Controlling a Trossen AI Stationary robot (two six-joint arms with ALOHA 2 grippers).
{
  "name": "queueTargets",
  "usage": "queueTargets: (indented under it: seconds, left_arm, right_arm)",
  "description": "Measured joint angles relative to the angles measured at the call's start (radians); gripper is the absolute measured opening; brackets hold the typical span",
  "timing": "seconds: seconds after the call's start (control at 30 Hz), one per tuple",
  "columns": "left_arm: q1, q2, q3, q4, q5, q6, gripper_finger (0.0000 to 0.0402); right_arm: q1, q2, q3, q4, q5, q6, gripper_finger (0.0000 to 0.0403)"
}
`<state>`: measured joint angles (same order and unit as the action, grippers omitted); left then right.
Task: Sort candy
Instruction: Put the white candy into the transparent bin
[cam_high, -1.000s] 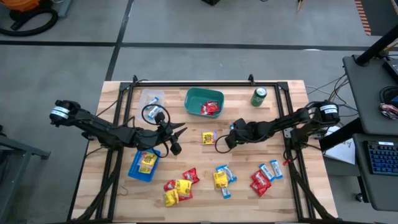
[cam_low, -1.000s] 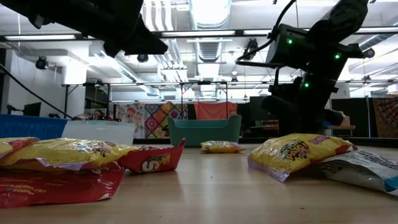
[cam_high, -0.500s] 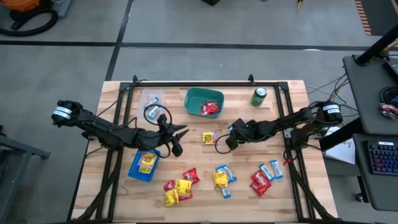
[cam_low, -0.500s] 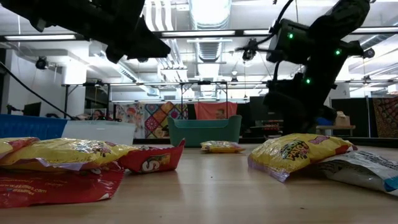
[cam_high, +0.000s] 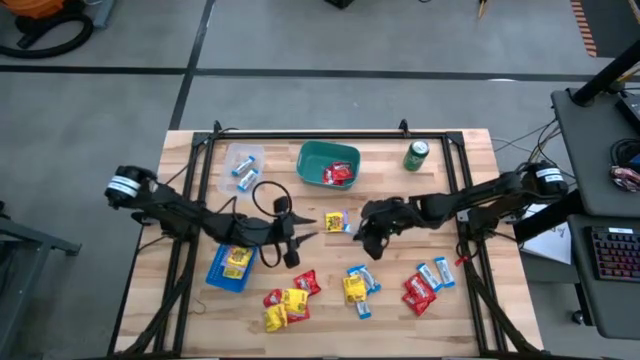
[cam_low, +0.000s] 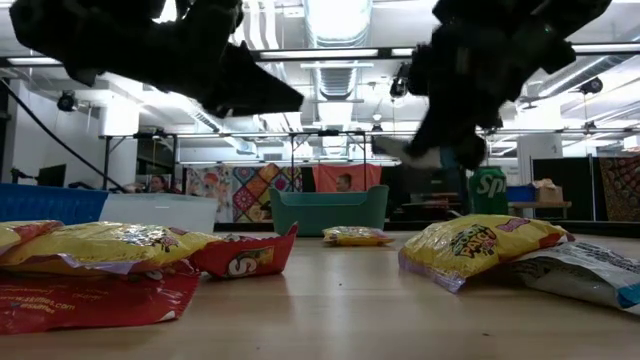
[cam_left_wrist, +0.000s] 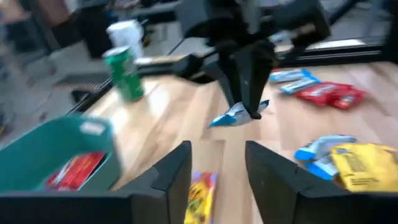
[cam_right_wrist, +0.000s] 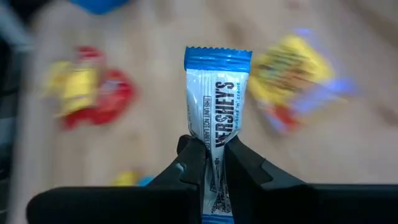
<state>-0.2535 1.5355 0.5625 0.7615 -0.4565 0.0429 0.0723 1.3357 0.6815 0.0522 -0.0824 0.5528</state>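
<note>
The blue-and-white candy (cam_right_wrist: 217, 118) hung pinched by its lower half in the right tool (cam_high: 366, 238), lifted over the middle of the tabletop (cam_high: 470, 310); light, thin and crinkly, it seemed likely to flop or slip unless gripped across its flat body. The left tool (cam_high: 292, 246) hovered just left of it, fingers parted and empty. A yellow packet (cam_high: 335, 221), teal bin (cam_high: 313, 158) and green can (cam_high: 416, 156) lay beyond, none seemingly blocking.

**Containers and can on the wooden surface**

A green bin (cam_high: 328, 163) is set near the far edge of the wooden surface (cam_high: 200, 320). A green drink can (cam_high: 416, 156) is stood upright to its right. A clear tray (cam_high: 241, 163) and a blue tray (cam_high: 229, 267) are placed on the left side.
</note>
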Motion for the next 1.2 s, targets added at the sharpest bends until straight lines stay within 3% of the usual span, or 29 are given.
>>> queueTargets:
  seconds: [0.23, 0.47, 0.67, 0.83, 1.03, 1.2]
  left_arm:
    - [0.0, 0.155, 0.03, 0.237, 0.097, 0.152, 0.0166]
    - [0.001, 0.284, 0.15, 0.24, 0.108, 0.191, 0.0166]
    - [0.002, 0.323, 0.195, 0.238, 0.108, 0.226, 0.0162]
    - [0.002, 0.322, 0.196, 0.241, 0.109, 0.242, 0.0125]
    - [0.001, 0.321, 0.195, 0.236, 0.113, 0.243, 0.0021]
    - [0.002, 0.319, 0.195, 0.236, 0.111, 0.238, 0.0015]
  right_arm:
    - [0.0, 0.019, 0.0, 0.149, -0.158, -0.034, 0.0033]
    - [0.0, 0.024, 0.0, 0.163, -0.189, -0.038, 0.0032]
    - [0.003, 0.024, 0.0, 0.162, -0.217, -0.041, 0.0032]
    - [0.005, 0.024, 0.0, 0.162, -0.217, -0.046, 0.0038]
    - [0.006, 0.024, 0.0, 0.161, -0.213, -0.063, 0.0054]
    - [0.004, 0.021, 0.0, 0.161, -0.209, -0.065, 0.0074]
